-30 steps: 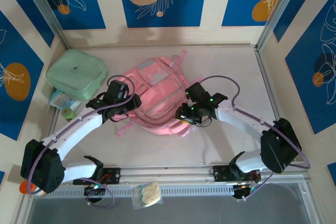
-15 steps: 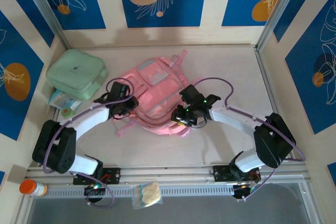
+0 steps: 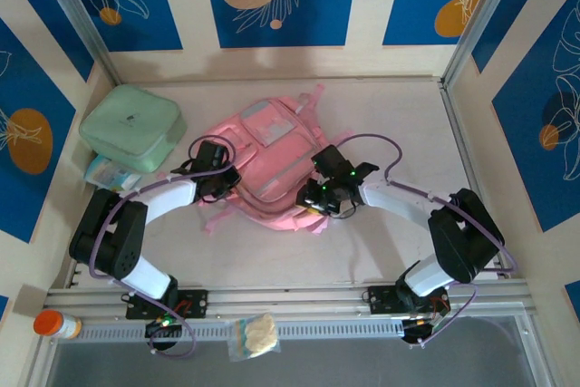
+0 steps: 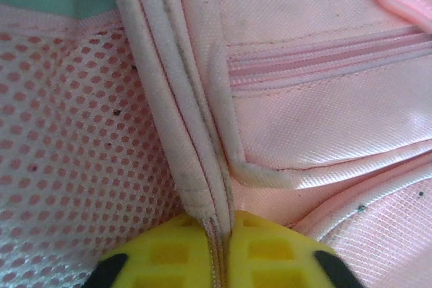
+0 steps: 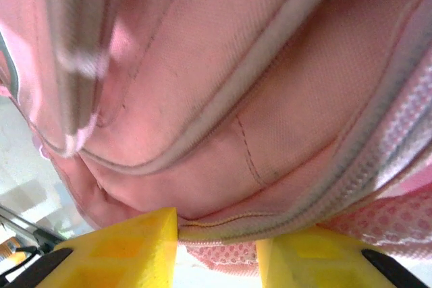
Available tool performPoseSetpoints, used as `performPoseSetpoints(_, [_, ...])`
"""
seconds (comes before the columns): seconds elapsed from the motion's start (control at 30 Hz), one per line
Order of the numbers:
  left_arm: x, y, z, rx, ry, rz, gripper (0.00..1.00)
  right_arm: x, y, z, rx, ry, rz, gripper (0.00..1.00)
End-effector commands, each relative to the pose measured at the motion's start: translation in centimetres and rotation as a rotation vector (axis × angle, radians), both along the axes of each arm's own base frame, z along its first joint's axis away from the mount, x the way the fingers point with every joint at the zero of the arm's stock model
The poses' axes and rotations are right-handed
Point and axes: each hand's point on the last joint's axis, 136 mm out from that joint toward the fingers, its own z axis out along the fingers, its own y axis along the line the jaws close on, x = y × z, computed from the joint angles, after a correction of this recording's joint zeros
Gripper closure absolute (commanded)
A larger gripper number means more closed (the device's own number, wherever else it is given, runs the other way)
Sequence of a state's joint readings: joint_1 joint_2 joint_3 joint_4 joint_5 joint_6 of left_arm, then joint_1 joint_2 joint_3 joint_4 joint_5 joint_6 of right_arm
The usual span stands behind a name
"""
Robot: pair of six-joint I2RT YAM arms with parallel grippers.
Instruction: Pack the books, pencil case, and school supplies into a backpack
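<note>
One soft pink backpack point(image 3: 272, 156) lies flat mid-table, its sheeny woven panels edged with rounded piping, beside a zip line and dotted mesh. The left gripper point(image 4: 217, 228) has its blocky yellow fingers point(image 4: 169, 254) pressed together on a piped seam at the bag's near left; the right gripper point(image 5: 217, 231) is open by a thick zippered fold at its near right. Far left on the pale table point(image 3: 390, 115) sits a padded mint-green case point(image 3: 133, 127).
</note>
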State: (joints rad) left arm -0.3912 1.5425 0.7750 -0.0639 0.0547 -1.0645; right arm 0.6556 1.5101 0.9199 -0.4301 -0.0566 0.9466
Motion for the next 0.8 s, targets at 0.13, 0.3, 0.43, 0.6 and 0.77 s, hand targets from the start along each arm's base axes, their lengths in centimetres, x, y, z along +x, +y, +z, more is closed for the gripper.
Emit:
performPoseSetpoints(0.13, [0.4, -1.5, 1.8, -0.103, -0.051, 0.037, 1.0, 6.2, -1.9, 1.1, -0.001, -0.108, -0.012, 0.63])
performPoseSetpoints(0.3, [0.7, -3.1, 3.8, -0.185, -0.102, 0.091, 1.0, 11.0, -3.9, 2.3, 0.016, -0.153, -0.033, 0.63])
performPoseSetpoints(0.43, [1.1, -4.3, 4.2, -0.22, -0.103, 0.096, 1.0, 11.9, -4.7, 4.0, 0.026, -0.178, -0.016, 0.63])
performPoseSetpoints(0.6, [1.2, -4.9, 4.2, -0.273, -0.11, 0.124, 1.0, 9.5, -6.2, 5.4, 0.023, -0.162, -0.028, 0.55])
performPoseSetpoints(0.77, [1.0, -5.8, 5.0, -0.327, -0.113, 0.142, 1.0, 6.0, -7.6, 5.8, -0.071, -0.131, -0.047, 0.49])
